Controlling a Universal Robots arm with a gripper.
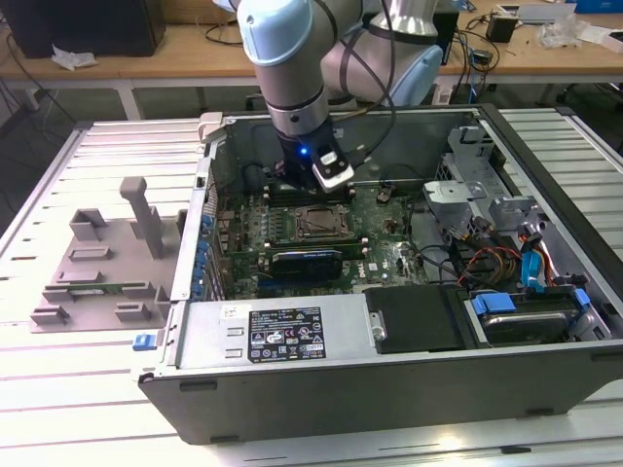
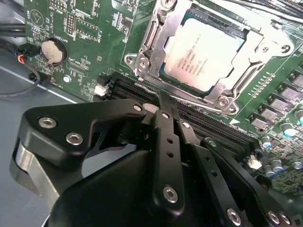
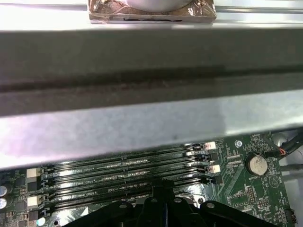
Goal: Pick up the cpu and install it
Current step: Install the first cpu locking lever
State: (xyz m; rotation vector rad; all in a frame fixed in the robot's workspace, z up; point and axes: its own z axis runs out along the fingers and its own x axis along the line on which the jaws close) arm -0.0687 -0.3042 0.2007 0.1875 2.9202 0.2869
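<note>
Just beyond the matt black metal end effector [image 2: 163,101], the cpu [image 2: 203,47] shows a smooth, pale silver metal top with a dull sheen. Its socket frame [image 2: 142,61] is bright bare metal. The circuit board [image 2: 75,28] beside them is glossy green. The nearby memory slots [image 3: 123,177] look black plastic.

Claw [image 2: 163,106] tips pressed together in the second wrist view, its body cut off by the edge, cpu [image 2: 204,53] corners tucked under the socket frame [image 2: 147,59], cpu too small to tell in the exterior view

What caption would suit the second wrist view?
The robot's hand poised beside the cpu, which sits in its socket.
</note>
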